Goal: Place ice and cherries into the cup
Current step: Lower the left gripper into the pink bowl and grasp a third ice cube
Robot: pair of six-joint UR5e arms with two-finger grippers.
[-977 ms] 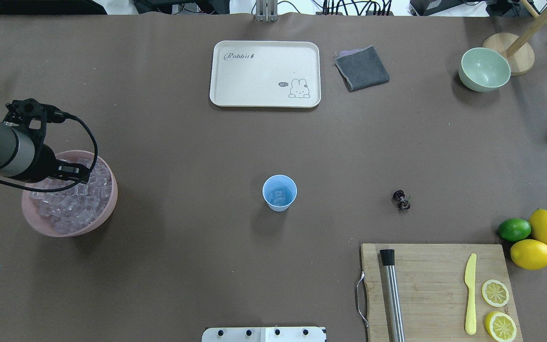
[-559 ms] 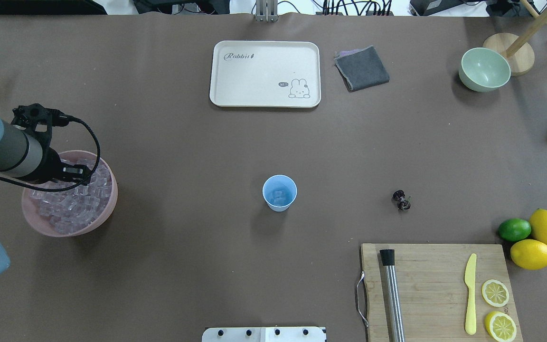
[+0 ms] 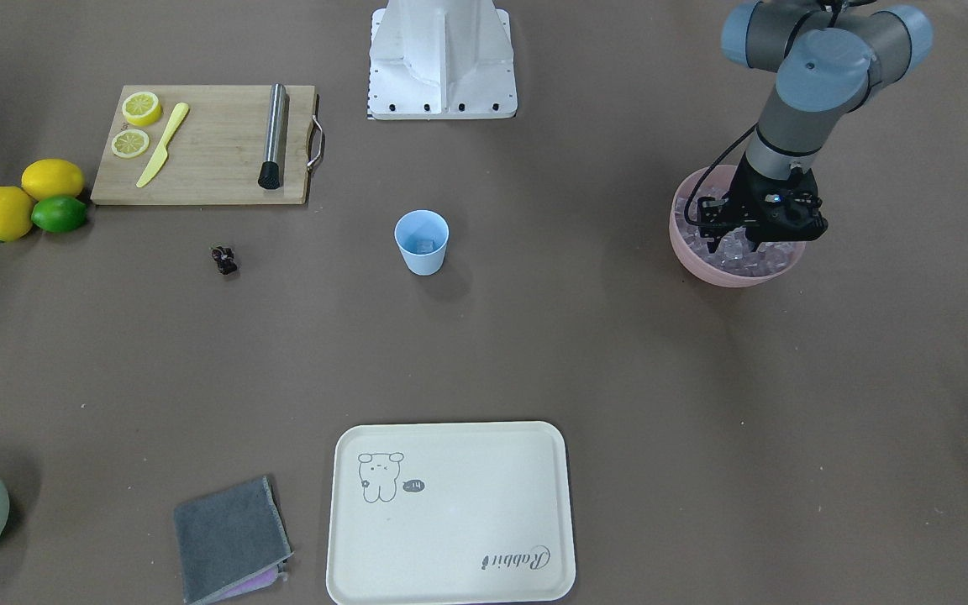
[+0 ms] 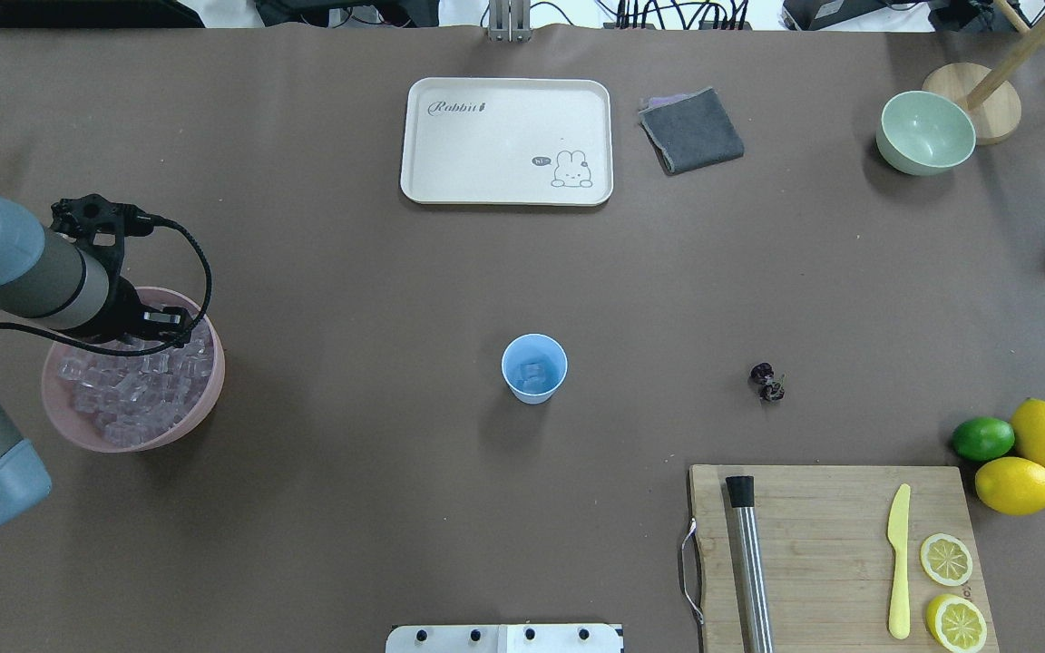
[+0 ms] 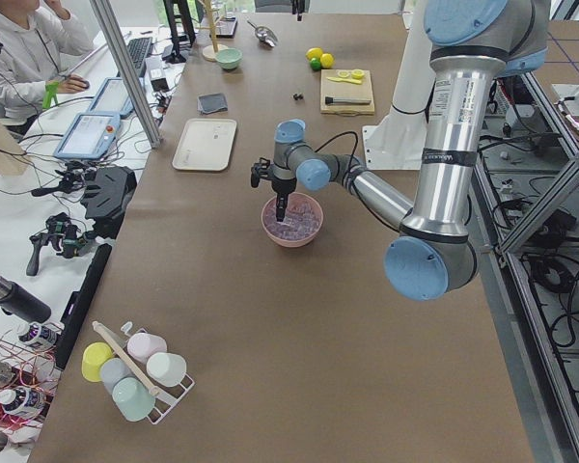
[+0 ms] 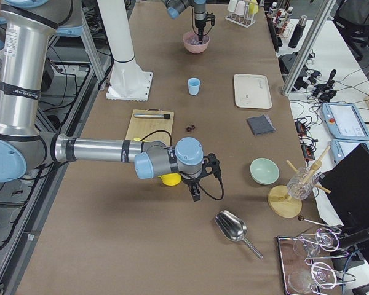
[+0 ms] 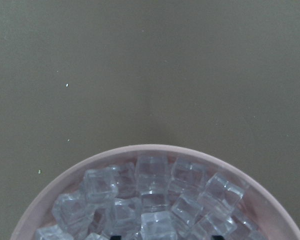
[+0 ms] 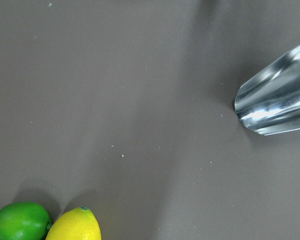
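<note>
The light-blue cup (image 4: 533, 367) stands mid-table with a clear ice cube in it and also shows in the front view (image 3: 421, 242). The pink bowl (image 4: 205, 399) at the left is full of ice cubes (image 4: 132, 390). My left gripper (image 3: 732, 245) points down into the bowl's ice, its fingers spread. In the left wrist view two dark fingertips at the bottom edge flank an ice cube (image 7: 157, 225). The dark cherries (image 4: 767, 382) lie on the table right of the cup. My right gripper (image 6: 195, 195) hangs over the table near the lemons; I cannot tell whether it is open or closed.
A cream tray (image 4: 506, 141), a grey cloth (image 4: 691, 130) and a pale green bowl (image 4: 925, 132) sit at the far side. A cutting board (image 4: 835, 553) holds a muddler, a knife and lemon slices. Lemons and a lime (image 4: 982, 438) lie beside it. A metal scoop (image 8: 275, 105) lies right.
My left wrist has moved down a little at the pink bowl. Cup, cherries and everything else stand as before.
</note>
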